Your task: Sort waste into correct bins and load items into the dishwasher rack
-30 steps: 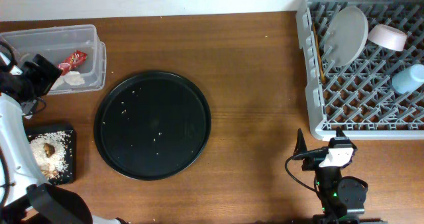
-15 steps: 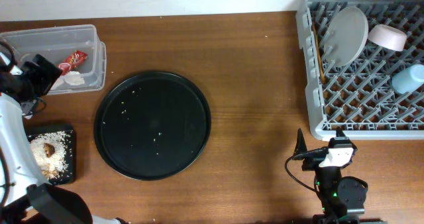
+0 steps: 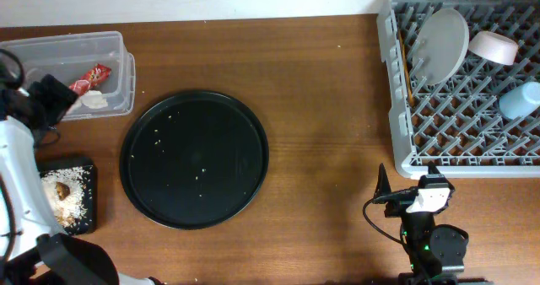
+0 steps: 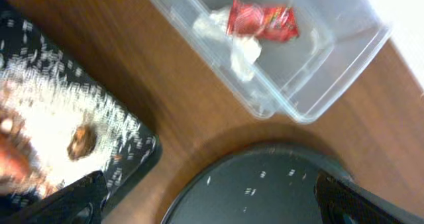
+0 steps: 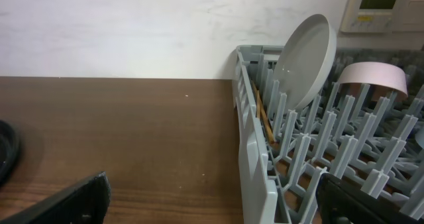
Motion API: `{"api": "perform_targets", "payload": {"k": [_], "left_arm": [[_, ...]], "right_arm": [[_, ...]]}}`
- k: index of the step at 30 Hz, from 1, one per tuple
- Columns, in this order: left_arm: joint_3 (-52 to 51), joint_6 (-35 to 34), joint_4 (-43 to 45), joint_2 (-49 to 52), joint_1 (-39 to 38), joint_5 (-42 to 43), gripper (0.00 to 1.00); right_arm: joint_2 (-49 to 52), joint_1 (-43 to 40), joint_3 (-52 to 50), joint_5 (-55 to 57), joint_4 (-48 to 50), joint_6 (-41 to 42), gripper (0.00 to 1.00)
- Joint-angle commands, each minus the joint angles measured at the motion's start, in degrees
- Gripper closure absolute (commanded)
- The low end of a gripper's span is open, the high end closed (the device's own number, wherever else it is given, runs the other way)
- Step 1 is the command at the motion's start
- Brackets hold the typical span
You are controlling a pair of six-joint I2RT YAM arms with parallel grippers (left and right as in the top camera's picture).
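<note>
Dark brown wooden tabletop [image 3: 329, 108], evenly lit; meets plain white wall [image 5: 132, 25] along far edge; beige panel [image 5: 387, 5] mounted there.

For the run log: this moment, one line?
left gripper open | right gripper open | wrapper, tissue in tub | plate, bowl, cup in rack

Looks like a robotics lab bench: wooden table [image 3: 329, 83], bare white wall [image 5: 132, 25], dishwasher rack [image 3: 472, 165].
</note>
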Motion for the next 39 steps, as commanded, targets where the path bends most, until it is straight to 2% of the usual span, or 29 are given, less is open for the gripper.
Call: {"api": "perform_targets", "payload": {"k": [1,4,8,12,17,21,28,35,39], "left_arm": [[0.02,-0.26,-3.43,-1.75,-3.28,-3.10,0.01],[-2.19,4.04,-6.29,-3.50,-6.29,-3.19,0.01],[-9.53,10.23,-4.26,-5.27,-9.18,-3.34,0.01],[-22.47,10.34,4.74,-9.16,-11.69,-3.08,0.01],[-42.36,11.76,23.87,-16.63,-15.74,-2.62,0.01],[-53.68,11.85,34.16,-22.53,-17.92,-2.12,0.01],[-67.47,12.90,44.39,-32.79,-18.43,-0.28,0.01],[-75.54,12.87,45.94,-39.95,-18.43,-1.60,0.01],[-81.46,14.29,57.79,-45.11,-19.41,0.15,0.01]], "right_arm": [[-0.52,-0.37,-0.28,0.96,-0.39,-0.33,0.02],[-0.52,-0.37,-0.28,0.96,-0.39,-0.33,0.02],[-0.52,-0.37,-0.28,0.96,-0.39,-0.33,0.02],[-0.52,-0.37,-0.28,0.96,-0.39,-0.33,0.02],[-0.52,-0.37,-0.28,0.98,-0.39,-0.33,0.02],[-0.52,-0.37,-0.28,0.98,-0.39,-0.33,0.02],[-0.52,-0.37,-0.28,0.96,-0.39,-0.33,0.02],[-0.52,-0.37,-0.28,0.96,-0.39,-0.33,0.02],[-0.52,-0.37,-0.28,0.96,-0.39,-0.33,0.02]]}}
